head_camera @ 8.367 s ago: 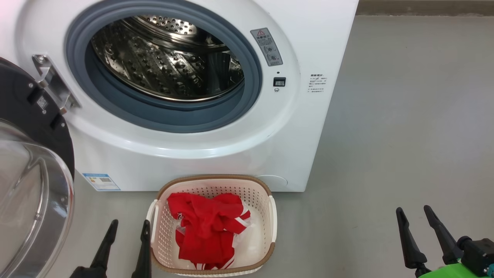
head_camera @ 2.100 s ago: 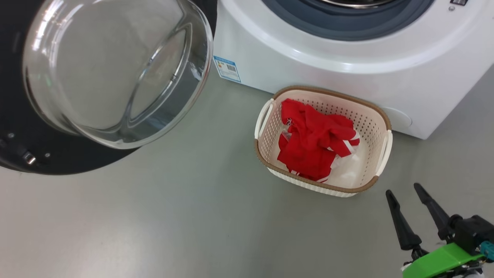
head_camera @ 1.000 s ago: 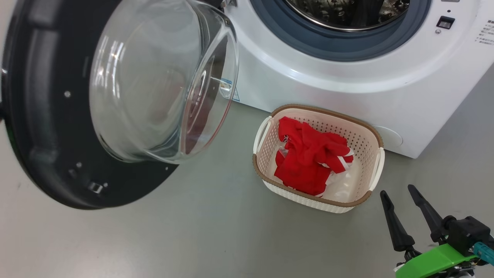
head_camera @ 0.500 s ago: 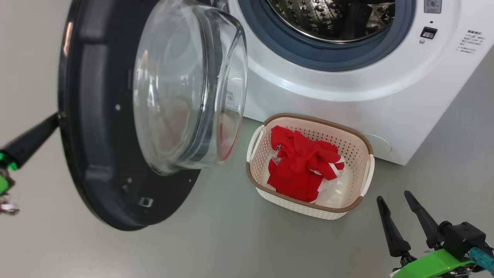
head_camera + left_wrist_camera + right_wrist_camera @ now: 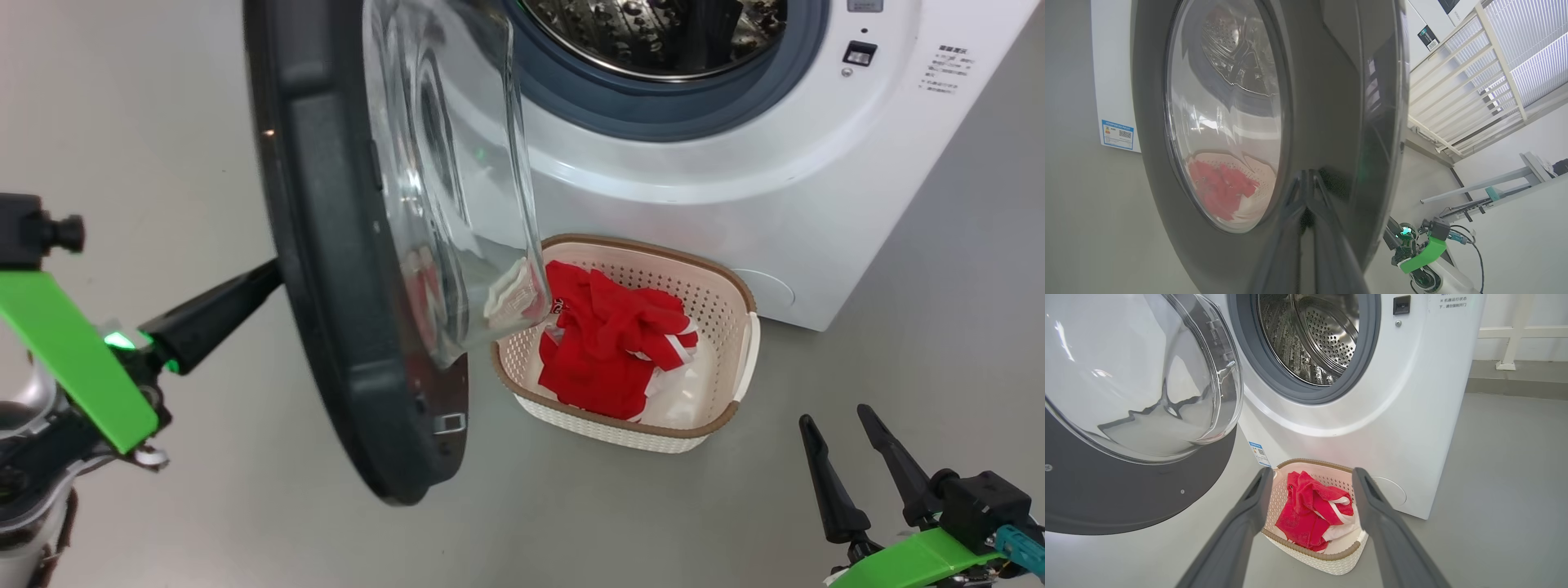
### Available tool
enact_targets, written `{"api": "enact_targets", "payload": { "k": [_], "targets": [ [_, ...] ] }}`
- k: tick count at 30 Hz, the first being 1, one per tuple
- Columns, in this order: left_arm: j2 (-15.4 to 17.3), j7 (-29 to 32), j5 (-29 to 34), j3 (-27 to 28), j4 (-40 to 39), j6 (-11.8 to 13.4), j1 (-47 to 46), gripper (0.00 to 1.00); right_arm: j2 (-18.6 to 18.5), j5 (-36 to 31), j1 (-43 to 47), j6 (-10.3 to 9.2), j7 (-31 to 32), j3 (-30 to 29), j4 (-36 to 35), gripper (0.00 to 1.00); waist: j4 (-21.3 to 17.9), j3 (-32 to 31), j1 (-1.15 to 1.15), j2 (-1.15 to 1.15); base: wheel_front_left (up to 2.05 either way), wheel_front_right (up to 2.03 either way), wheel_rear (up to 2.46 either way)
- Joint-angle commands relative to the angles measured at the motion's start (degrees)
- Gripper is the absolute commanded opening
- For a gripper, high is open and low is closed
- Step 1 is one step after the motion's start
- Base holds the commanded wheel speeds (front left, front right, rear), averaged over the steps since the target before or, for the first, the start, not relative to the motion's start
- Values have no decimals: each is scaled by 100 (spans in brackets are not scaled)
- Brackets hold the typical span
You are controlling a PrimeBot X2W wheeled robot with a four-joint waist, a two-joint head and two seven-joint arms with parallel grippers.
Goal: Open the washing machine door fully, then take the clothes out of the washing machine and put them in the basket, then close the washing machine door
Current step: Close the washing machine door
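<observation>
The washing machine door (image 5: 326, 245) stands roughly halfway between open and shut. From the head it is seen almost edge-on, with its top cut off. The left gripper (image 5: 265, 280) reaches in from the left, its two fingers pressed together and gripping nothing. Their tips are hidden behind the door's black rim, and from the wrist the glossy outer face mirrors them, so the exact contact is hard to make out. The clothes (image 5: 608, 343) lie bunched in the basket (image 5: 722, 310), which sits on the floor just in front of the washing machine (image 5: 694, 204) — its left end shows only warped through the door's glass bowl (image 5: 457, 204). The drum (image 5: 653, 33) is cut off above. The right gripper (image 5: 834, 416) hovers at the near right, well apart from the basket — jaws spread wide, holding nothing.
</observation>
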Motion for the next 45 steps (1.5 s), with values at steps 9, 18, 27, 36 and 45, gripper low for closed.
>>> {"api": "enact_targets", "payload": {
  "k": [9, 18, 27, 36, 45],
  "targets": [
    [-159, -479, 68, -101, -513, -41, -572, 0, -9, 2, -119, 37, -37, 18, -158, 100, -157, 85, 0, 0, 0, 0, 0],
    [-175, -849, 132, -229, -369, -41, -538, 0, -7, -8, -170, 37, -37, 24, -157, 100, -176, 79, 0, 0, 0, 0, 0],
    [-12, -1492, 161, -123, -41, -41, -20, 0, -8, -7, -99, 37, -37, 17, -149, 100, -126, -51, 0, 0, 0, 0, 0],
    [70, -2274, 180, -106, 447, -41, 806, 34, -10, 11, 20, 37, -37, 70, -149, 100, -39, -299, 0, 0, 0, 0, 0],
    [-20, -2973, 193, -237, 943, -41, 1438, 100, -33, 28, 93, 37, -37, 130, -138, 100, 46, -434, 0, 0, 0, 0, 0]
  ]
}}
